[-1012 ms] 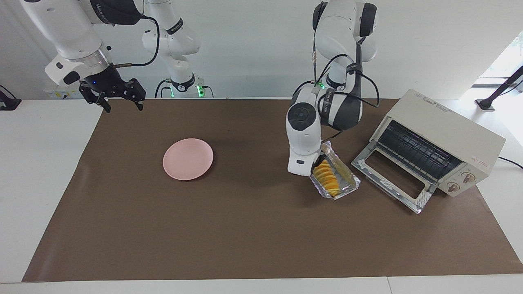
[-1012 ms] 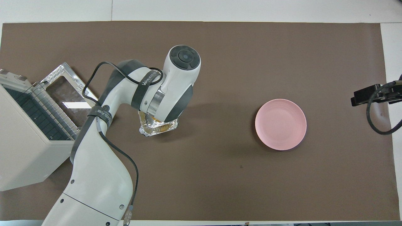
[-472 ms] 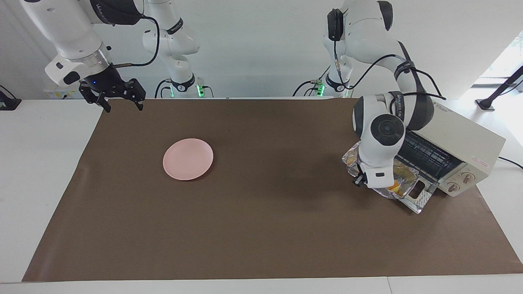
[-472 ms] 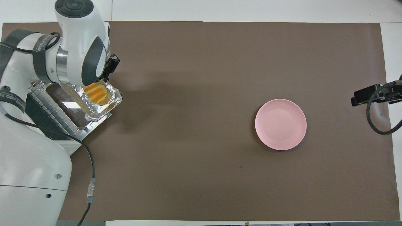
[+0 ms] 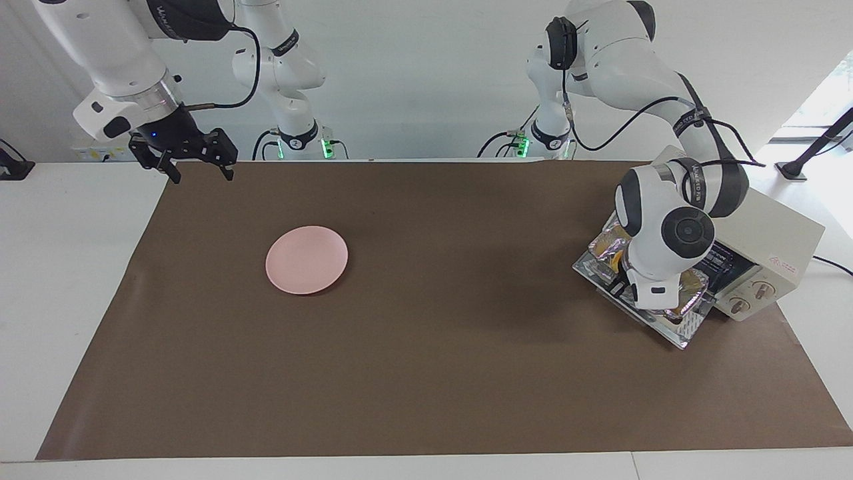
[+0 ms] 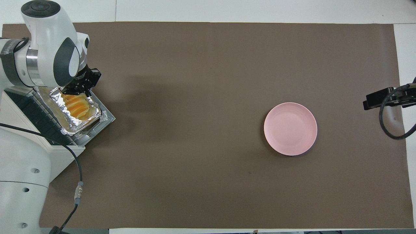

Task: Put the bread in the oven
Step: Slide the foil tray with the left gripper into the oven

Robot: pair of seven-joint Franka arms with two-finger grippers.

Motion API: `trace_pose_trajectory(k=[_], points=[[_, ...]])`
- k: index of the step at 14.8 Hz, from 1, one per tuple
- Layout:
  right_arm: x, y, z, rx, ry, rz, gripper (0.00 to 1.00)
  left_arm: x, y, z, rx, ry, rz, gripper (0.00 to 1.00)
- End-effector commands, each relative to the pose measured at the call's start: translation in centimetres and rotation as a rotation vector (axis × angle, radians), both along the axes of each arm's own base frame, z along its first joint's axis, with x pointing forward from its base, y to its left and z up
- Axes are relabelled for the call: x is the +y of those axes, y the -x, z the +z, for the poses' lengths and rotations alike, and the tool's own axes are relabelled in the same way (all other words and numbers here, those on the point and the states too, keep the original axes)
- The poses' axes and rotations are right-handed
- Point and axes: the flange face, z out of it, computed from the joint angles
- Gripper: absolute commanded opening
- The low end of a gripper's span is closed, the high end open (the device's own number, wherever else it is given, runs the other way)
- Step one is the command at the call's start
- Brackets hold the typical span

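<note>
Since a moment ago the left arm has carried the foil tray [image 6: 76, 112] from the middle of the mat to the oven [image 5: 766, 230], and the tray now sits over the oven's dropped glass door [image 6: 99, 125], just in front of the opening. Inside the tray lies the bread [image 6: 75, 105], a ridged row of yellow-orange slices. The left gripper [image 6: 81, 87] is clamped on the tray's rim at the end away from the oven. The overhead view shows the bread and the crinkled silver foil plainly; from the facing view the arm's wrist covers most of the tray [image 5: 686, 297], though that view shows the oven's two round knobs [image 5: 752, 297] and cream-white boxy shell. The right gripper [image 5: 198, 167] hangs with fingers spread wide over the middle of the mat's edge at its own end. A round, smooth pink plate [image 5: 306, 259] lies bare on the brown mat [image 5: 426, 373].
</note>
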Motion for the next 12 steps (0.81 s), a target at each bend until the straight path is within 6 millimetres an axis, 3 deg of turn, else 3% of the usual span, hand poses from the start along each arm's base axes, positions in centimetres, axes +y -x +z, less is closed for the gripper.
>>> trace_pose_trajectory(k=[1, 12], points=[[-0.1, 0.5, 0.1, 0.007, 0.002, -0.006, 1.0, 1.5, 1.1, 0.8, 0.023, 0.044, -0.012, 0.0], [-0.2, 0.5, 0.1, 0.007, 0.003, -0.006, 1.0, 6.5, 2.5, 3.0, 0.011, 0.088, 0.038, 0.0]])
